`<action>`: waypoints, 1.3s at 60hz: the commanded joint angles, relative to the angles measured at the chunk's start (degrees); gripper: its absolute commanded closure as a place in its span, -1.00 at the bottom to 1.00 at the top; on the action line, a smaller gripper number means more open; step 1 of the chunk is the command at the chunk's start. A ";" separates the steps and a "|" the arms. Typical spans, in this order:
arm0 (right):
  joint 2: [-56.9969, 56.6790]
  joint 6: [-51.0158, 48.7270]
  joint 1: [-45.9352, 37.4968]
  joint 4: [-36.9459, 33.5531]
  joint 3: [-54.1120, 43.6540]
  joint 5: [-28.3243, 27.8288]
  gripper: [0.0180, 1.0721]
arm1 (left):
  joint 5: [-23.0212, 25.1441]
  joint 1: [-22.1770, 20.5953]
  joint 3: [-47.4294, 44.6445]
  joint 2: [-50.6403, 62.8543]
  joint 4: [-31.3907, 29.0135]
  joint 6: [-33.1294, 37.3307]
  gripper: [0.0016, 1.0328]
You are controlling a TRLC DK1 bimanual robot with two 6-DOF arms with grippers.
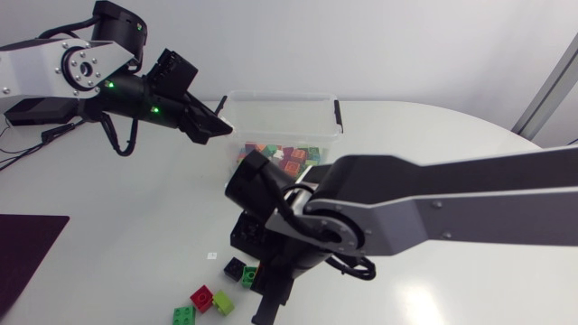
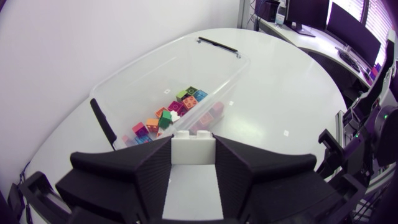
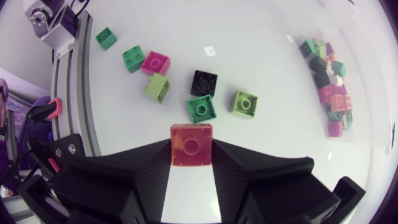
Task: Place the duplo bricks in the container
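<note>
My left gripper (image 1: 215,129) hovers at the left rim of the clear container (image 1: 282,97), shut on a white brick (image 2: 193,148). In the left wrist view the container (image 2: 155,70) lies just ahead and holds several coloured bricks (image 2: 180,107). My right gripper (image 3: 191,138) is low over the table's front, shut on an orange-red brick (image 3: 191,150). Just ahead of it lie a green brick (image 3: 201,108), a black brick (image 3: 204,82) and a light green brick (image 3: 244,103). Further ahead are several more loose bricks, one magenta (image 3: 155,63).
My right arm's thick link (image 1: 424,203) crosses the table in front of the container and hides part of it. Loose bricks (image 1: 202,298) lie near the table's front edge. A dark mat (image 1: 23,248) sits at the left edge.
</note>
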 commanded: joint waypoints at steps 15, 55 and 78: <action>-5.93 -1.54 -8.82 -0.23 0.73 -2.29 0.34 | 0.25 -0.03 8.05 9.39 6.49 -9.37 0.45; -6.11 1.18 -26.75 8.12 11.19 -7.13 0.34 | -8.19 -1.35 -0.83 2.45 18.00 -14.38 -0.89; 1.98 3.91 -30.70 14.71 18.66 -8.09 0.34 | -11.18 -5.04 -13.93 -10.56 12.56 -4.97 -0.89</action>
